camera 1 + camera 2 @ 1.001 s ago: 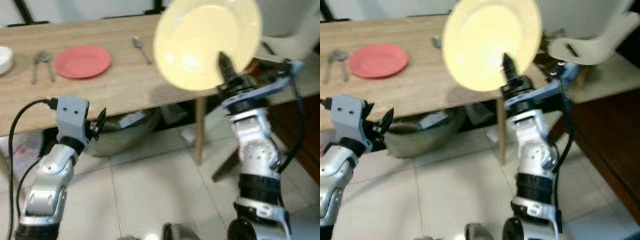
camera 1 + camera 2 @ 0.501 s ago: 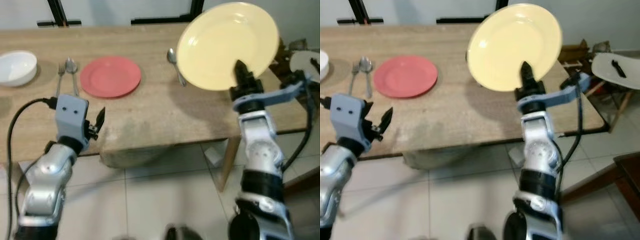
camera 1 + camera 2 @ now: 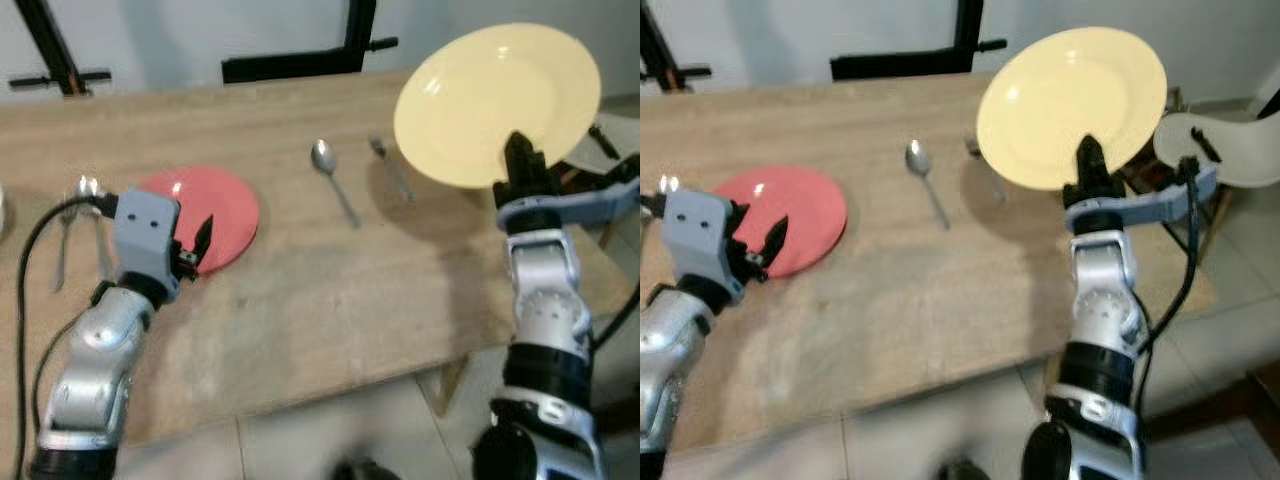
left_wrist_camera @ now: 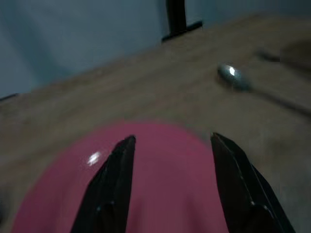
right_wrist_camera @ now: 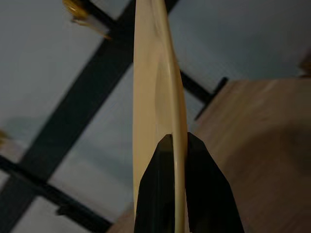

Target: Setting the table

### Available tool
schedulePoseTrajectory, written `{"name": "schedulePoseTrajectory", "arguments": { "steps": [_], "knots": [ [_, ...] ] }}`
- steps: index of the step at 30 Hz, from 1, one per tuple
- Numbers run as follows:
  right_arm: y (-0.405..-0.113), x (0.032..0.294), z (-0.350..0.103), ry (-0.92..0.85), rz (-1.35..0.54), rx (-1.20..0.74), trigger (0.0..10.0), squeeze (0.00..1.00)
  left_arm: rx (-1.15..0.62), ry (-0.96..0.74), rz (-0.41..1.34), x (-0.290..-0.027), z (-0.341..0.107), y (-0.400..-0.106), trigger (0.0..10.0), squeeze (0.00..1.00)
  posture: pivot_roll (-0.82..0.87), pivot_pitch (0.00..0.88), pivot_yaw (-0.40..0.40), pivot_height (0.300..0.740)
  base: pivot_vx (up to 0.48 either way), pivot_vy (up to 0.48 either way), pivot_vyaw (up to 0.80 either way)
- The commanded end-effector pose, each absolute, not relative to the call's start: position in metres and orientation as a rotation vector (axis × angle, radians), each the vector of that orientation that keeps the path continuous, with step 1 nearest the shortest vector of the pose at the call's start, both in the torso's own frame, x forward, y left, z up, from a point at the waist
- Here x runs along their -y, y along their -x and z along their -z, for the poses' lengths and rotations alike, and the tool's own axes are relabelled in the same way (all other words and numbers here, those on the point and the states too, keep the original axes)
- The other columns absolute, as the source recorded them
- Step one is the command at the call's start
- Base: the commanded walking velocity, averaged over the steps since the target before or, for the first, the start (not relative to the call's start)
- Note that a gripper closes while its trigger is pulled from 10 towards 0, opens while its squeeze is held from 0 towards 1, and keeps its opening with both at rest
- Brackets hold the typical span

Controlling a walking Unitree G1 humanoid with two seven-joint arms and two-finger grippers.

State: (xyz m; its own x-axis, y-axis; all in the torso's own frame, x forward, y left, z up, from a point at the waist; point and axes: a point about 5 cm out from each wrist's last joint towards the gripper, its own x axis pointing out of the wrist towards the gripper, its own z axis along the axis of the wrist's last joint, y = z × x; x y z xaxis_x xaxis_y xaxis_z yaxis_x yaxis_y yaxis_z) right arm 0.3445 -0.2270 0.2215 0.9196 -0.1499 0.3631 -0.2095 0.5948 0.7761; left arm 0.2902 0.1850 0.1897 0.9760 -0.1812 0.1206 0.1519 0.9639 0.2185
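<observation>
Leftmost on the wooden tabletop (image 3: 300, 290), a fork and spoon (image 3: 75, 215) lie side by side near the edge of the head camera's picture, partly behind the left arm's black cable. Just to their right lies the red plate (image 3: 222, 212), flat on the wood. The left gripper (image 3: 200, 240) hovers in front of that plate, low over its near side; in the left wrist view its two black fingers (image 4: 114, 189) stand spread apart with the red plate (image 4: 160, 184) showing between them, and nothing is held.

Further right, near the middle of the tabletop, a single spoon (image 3: 332, 180) lies with its bowl toward the far edge and its handle pointing back toward the robot. Just beside it, to the right, a fork (image 3: 392, 172) lies roughly parallel, its far end passing under the shadow of the raised plate.

On the right side, the right gripper (image 3: 522, 172) holds the yellow plate (image 3: 497, 100) up in the air above the tabletop's right end, tilted so its face turns toward the camera. The right wrist view looks along the plate's rim (image 5: 158, 97), where the two fingers (image 5: 155, 194) are pinched on its lower edge, one on each face. Beyond the tabletop's right corner part of a white chair (image 3: 1225, 150) shows.
</observation>
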Motion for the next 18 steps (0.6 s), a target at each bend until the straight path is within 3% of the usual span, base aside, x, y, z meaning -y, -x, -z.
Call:
{"name": "schedulePoseTrajectory", "arguments": {
  "steps": [1,18],
  "knots": [
    [-0.347,0.218,-0.222,-0.922,-0.066,0.409,10.0,0.00,0.107,-0.208,0.173,-0.188,-0.183,-0.286,10.0,0.00,0.00,0.043,0.030,0.740,0.000,0.000,0.00],
    [-0.356,0.211,-0.189,-0.779,-0.063,0.195,10.0,0.00,0.116,-0.227,0.357,-0.171,-0.190,-0.280,10.0,0.00,0.01,0.046,0.025,0.740,0.000,0.000,0.00]
  ]
}}
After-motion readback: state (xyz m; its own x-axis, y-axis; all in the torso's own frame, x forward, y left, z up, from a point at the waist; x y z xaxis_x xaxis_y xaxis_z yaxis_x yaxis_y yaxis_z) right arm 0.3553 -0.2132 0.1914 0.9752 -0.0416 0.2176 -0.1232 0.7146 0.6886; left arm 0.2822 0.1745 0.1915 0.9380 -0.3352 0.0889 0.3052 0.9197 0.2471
